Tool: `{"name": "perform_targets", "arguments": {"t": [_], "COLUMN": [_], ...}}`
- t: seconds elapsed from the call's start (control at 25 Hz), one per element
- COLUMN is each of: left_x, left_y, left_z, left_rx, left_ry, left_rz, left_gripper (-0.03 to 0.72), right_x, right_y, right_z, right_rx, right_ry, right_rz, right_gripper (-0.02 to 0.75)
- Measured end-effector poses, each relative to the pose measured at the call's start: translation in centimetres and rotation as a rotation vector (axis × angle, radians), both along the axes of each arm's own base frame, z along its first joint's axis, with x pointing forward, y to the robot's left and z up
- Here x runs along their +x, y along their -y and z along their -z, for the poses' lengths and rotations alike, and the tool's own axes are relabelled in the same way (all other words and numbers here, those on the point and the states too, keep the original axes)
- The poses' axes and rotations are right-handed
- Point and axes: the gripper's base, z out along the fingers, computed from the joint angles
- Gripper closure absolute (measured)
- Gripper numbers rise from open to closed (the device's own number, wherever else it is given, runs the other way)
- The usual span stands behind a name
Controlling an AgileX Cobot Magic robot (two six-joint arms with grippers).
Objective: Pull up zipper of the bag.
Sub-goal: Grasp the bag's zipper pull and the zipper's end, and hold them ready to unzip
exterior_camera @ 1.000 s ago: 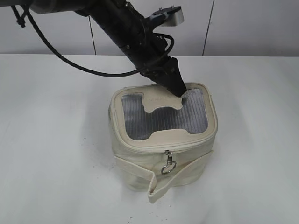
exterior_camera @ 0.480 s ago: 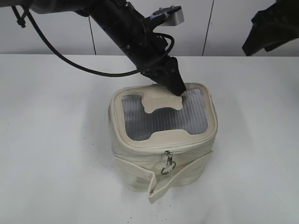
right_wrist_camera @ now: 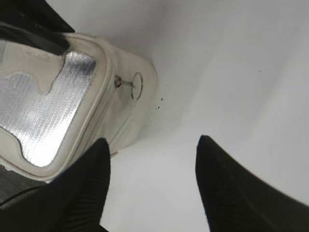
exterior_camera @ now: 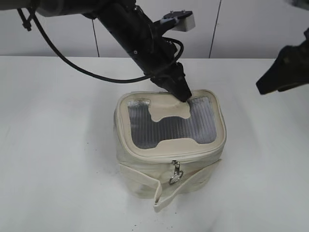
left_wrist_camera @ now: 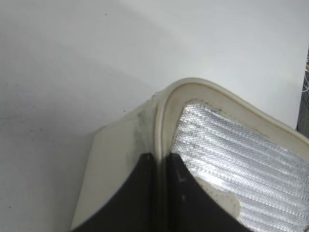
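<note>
A cream fabric bag with a silver mesh top panel stands mid-table. Its zipper pull with a metal ring hangs at the front; it also shows in the right wrist view. My left gripper is shut on the bag's back rim, the piping pinched between its fingers. My right gripper hangs in the air to the right of the bag, open and empty, its fingers over bare table beside the bag.
A white table carries the bag. A loose cream strap end hangs at the bag's front. A pale wall with panel seams stands behind the table.
My right gripper has come into view and moved down at the right. The bag's back rim has been gripped by the left gripper.
</note>
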Motion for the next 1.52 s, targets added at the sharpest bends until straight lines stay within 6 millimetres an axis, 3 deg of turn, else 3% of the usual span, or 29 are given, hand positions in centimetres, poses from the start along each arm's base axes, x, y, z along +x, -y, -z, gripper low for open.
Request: {"name": "perform_targets", "arguments": {"t": [0.32, 0.6, 0.88, 1.36, 1.52], "left_x": [-0.2, -0.2, -0.2, -0.2, -0.2], "left_y": [0.2, 0.1, 0.1, 0.1, 0.1], "left_z": [0.0, 0.0, -0.1, -0.1, 0.0], "left_rx": [0.015, 0.022, 0.022, 0.023, 0.024], "left_ry": [0.001, 0.005, 0.005, 0.005, 0.005], "left_rz": [0.025, 0.030, 0.031, 0.032, 0.033], "left_gripper": [0.646, 0.646, 0.646, 0.646, 0.646], "right_x": [-2.7, -2.5, -1.5, 0.2, 1.2], "right_y": [0.4, -0.4, -0.9, -1.8, -2.0], "right_z": [6.3, 6.7, 9.4, 11.7, 12.1], "right_rx": [-0.037, 0.038, 0.078, 0.173, 0.192], "right_ry": [0.018, 0.100, 0.064, 0.133, 0.163], "right_rz": [-0.028, -0.078, -0.138, -0.206, -0.201], "right_gripper": [0.293, 0.293, 0.293, 0.293, 0.377]}}
